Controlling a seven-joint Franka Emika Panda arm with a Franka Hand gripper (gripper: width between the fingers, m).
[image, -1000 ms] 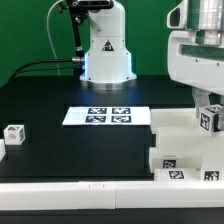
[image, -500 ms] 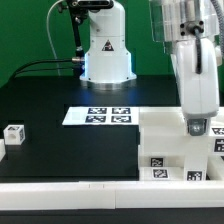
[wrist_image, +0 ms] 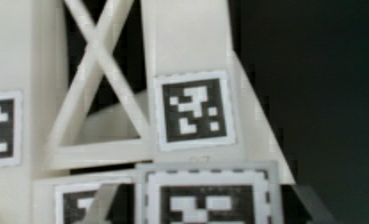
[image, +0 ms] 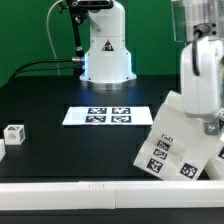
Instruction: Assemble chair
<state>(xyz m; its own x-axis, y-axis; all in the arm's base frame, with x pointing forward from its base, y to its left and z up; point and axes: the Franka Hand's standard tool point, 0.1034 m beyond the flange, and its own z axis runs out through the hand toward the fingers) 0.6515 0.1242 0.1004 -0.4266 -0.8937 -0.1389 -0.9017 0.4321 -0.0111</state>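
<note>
Wrist view: chair [wrist_image: 110, 110] bears black-and-white square tags, no readable writing.

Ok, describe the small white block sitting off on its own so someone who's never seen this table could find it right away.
Start at the flat marker board in the middle of the black table, then look toward the exterior view's left edge. The small white block sits there alone near the front border rail. Unlike the tilted chair assembly on the right, it is a single small cube showing two tags.

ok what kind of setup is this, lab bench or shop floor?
Most likely a robotics lab bench: a black table against a green backdrop, the marker board lying flat on it, and a tagged white chair assembly tilted at the exterior view's right.
</note>
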